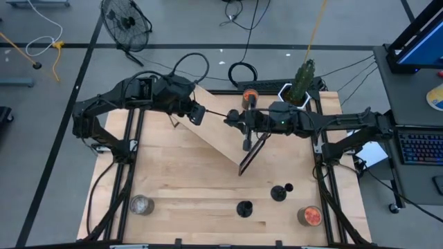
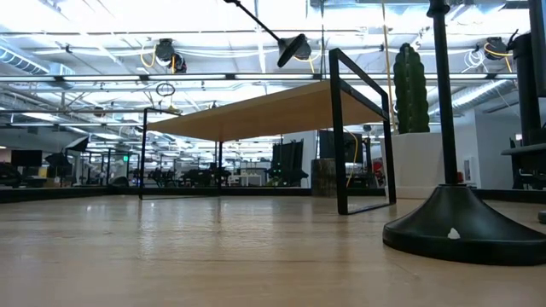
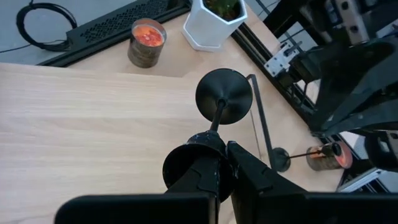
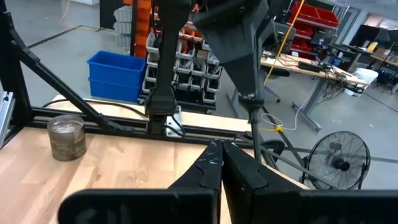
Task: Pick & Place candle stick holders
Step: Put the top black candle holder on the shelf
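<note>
My left gripper (image 3: 224,146) is pressed together on the thin stem of one candle holder (image 3: 224,96). It hangs in the air over the small wooden shelf (image 1: 221,131), which stands in the middle of the worktop, toward the far edge. My right gripper (image 1: 247,124) is just beside it, over the same shelf, with its fingers also pressed together. It holds nothing.

The two grippers are very near each other, so I think they can collide, or the right one can knock the stem. The stem is thin and the base is heavy, so the holder can turn in my grip and land tilted. The shelf top is narrow, and a holder put near its edge can fall off.

I count three candle holders: one in my left gripper and two standing (image 1: 244,207) near the near edge, right of the middle. There are three jars: one grey jar (image 1: 140,204) at the near-left corner, one orange jar (image 1: 309,216) at the near-right corner, and one orange jar (image 1: 250,95) at the far edge. There is one plant (image 1: 302,79) at the far-right corner.
</note>
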Controlling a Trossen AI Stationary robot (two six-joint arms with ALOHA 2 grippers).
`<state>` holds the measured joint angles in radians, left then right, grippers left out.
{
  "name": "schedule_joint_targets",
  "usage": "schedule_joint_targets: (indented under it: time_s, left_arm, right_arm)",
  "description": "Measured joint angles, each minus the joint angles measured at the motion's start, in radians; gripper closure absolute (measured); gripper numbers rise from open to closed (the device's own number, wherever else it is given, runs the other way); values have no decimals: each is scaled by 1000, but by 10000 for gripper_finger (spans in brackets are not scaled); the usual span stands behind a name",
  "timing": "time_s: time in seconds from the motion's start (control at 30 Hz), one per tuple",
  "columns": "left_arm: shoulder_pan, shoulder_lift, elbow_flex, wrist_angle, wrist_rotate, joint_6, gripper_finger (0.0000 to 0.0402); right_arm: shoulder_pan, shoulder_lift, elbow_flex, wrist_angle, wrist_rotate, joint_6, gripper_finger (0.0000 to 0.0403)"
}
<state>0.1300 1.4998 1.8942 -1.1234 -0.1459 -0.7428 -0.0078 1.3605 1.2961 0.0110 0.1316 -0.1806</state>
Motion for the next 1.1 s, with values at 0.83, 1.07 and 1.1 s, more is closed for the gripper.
schedule_joint_targets:
  time_s: [0.83,1.07,1.1]
  left_arm:
    - [-28,63,-1,29,-38,-49,389]
    - [-28,83,0,33,-35,-48,389]
    - [-27,85,0,28,-35,-48,389]
  right_arm:
    - [-65,1,0,-38,-6,-64,400]
    - [-65,1,-1,-38,-95,-70,354]
    - [-65,1,-1,-37,-109,-72,344]
